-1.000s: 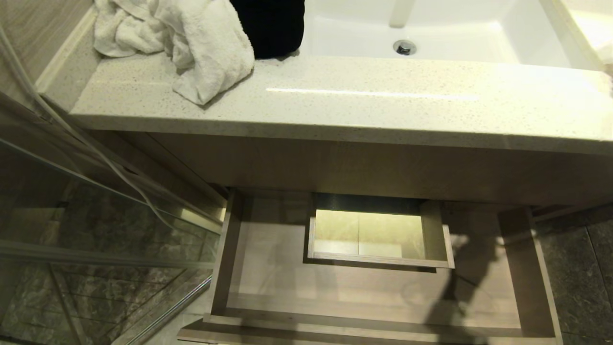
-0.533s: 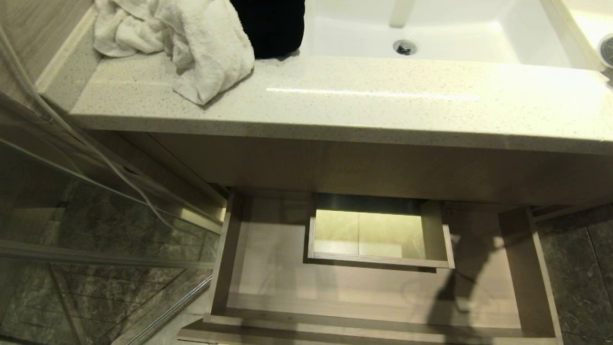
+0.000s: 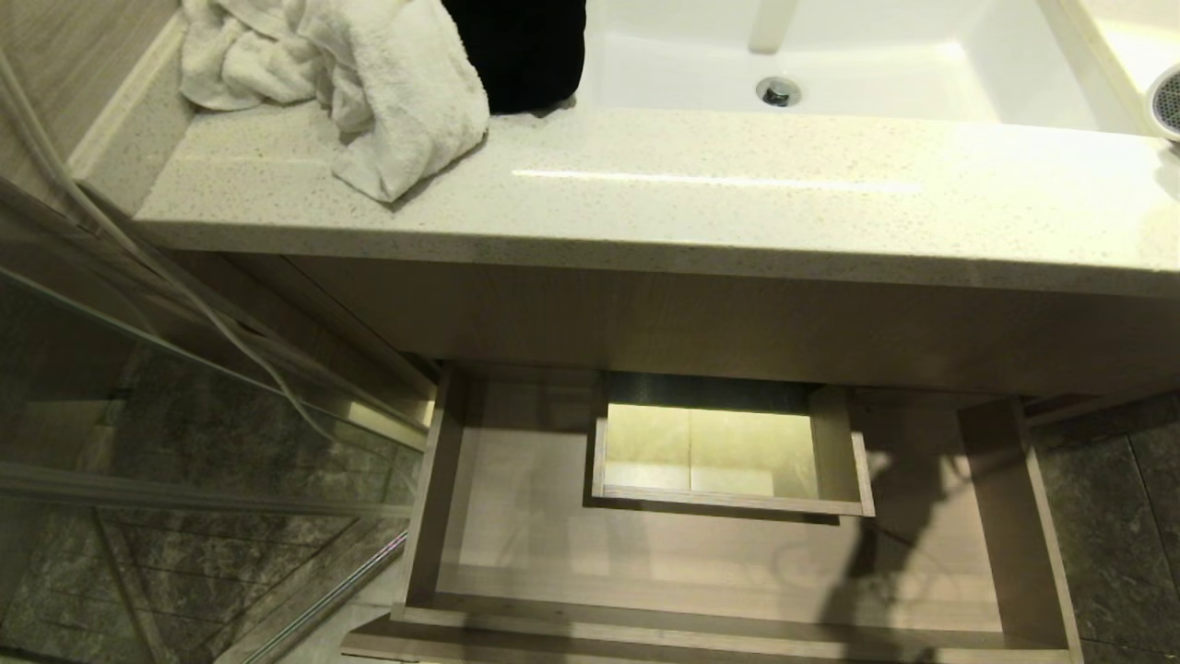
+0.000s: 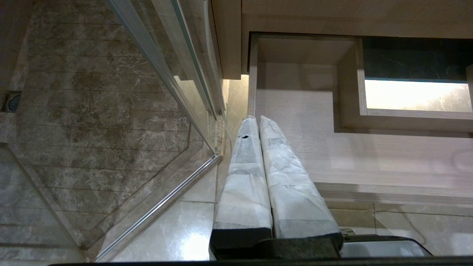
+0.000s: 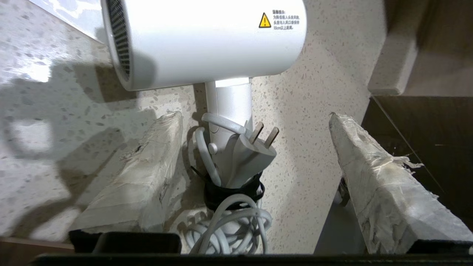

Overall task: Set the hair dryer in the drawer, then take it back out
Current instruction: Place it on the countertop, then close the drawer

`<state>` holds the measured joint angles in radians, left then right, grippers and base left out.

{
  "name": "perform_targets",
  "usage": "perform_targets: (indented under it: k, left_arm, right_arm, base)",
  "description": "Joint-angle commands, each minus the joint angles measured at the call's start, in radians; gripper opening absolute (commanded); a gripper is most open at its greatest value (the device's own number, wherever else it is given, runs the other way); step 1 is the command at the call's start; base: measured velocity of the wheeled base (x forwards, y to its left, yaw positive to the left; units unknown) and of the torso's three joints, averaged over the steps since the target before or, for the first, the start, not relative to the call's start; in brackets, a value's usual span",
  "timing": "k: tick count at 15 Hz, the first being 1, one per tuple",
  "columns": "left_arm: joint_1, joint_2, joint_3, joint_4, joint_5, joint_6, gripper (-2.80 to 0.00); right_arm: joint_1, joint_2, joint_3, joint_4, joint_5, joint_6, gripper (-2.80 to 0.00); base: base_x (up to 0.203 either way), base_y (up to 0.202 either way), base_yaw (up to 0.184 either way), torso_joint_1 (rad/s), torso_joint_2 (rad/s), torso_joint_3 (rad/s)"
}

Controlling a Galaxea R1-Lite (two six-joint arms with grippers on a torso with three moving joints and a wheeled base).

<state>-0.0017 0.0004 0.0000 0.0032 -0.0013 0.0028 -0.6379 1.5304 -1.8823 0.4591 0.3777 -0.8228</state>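
Countertop [image 3: 645, 194]: speckled stone, spans the far side; white sink [image 3: 830, 55] set into it, crumpled white towel [image 3: 369, 83] at far left.
Drawer [image 3: 719, 572]: pulled out below the counter, near side; nothing lies in the visible part.
Shower glass [image 3: 184, 443]: left, over dark marble floor.
Hair dryer [image 5: 207, 40]: on the countertop at far right; cord [image 5: 229, 225] bundled by its handle.
Right gripper [image 5: 255, 173]: fingers spread wide either side of the handle, not clamping.
Left gripper [image 4: 264, 155]: fingers together, holding nothing, near the drawer's left front corner.
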Motion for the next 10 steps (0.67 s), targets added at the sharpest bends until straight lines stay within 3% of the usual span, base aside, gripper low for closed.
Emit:
perform_targets:
  k: [1,7,10]
  left_arm:
    - [0.0,0.0,0.0,0.0,0.0,-0.001,-2.8]
    - [0.0,0.0,0.001,0.0,0.0,0.0,-2.8]
    - [0.0,0.0,0.0,0.0,0.001,0.0,-2.8]
  right_arm:
    - [-0.011,-0.158,0.062,0.008,0.005,0.042,-2.8]
    - [-0.017,-0.516,0.428,0.052,0.007,0.086,-2.8]
    - [-0.017,-0.555,0.462,0.127,0.009,0.089,-2.8]
  base:
    - [0.0,0.0,0.0,0.0,0.0,0.0]
    - [0.0,0.0,0.0,0.0,0.0,0.0]
    - [0.0,0.0,0.0,0.0,0.0,0.0]
